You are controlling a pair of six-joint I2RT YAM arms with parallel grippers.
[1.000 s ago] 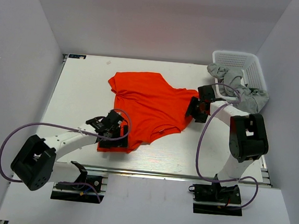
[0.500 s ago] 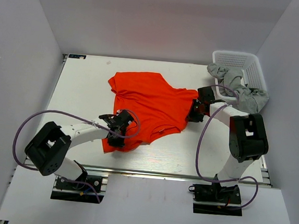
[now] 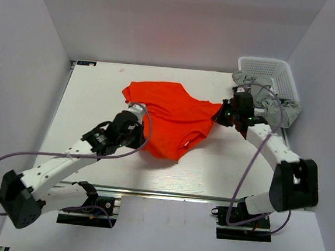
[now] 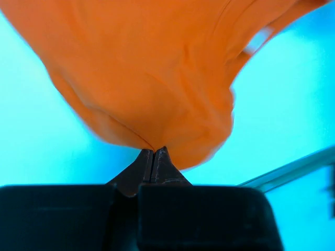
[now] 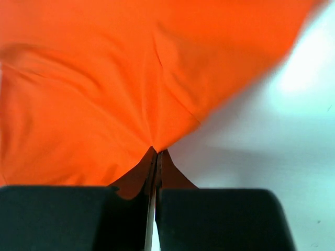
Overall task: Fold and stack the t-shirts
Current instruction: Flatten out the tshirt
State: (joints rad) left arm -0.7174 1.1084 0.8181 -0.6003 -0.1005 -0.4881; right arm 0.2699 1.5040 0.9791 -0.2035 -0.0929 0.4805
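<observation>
The orange-red t-shirt (image 3: 168, 117) lies crumpled mid-table, its near part lifted and bunched. My left gripper (image 3: 137, 124) is at its left edge, shut on a pinch of the cloth; in the left wrist view the t-shirt (image 4: 157, 73) hangs from the closed tips of that gripper (image 4: 154, 151). My right gripper (image 3: 221, 114) is shut on the shirt's right edge; the right wrist view shows the fabric (image 5: 104, 89) drawn into folds at the tips of that gripper (image 5: 156, 152). Grey t-shirts (image 3: 269, 102) spill out of the basket just behind the right gripper.
A white lattice basket (image 3: 265, 68) stands at the back right corner. The table's (image 3: 94, 95) near edge has a metal rail (image 3: 179, 194). White walls close in the back and both sides.
Both grippers have shut on the orange-red t-shirt. The left one moved from the near hem up and back, lifting cloth; the right one moved up and slightly back, pulling its edge.
</observation>
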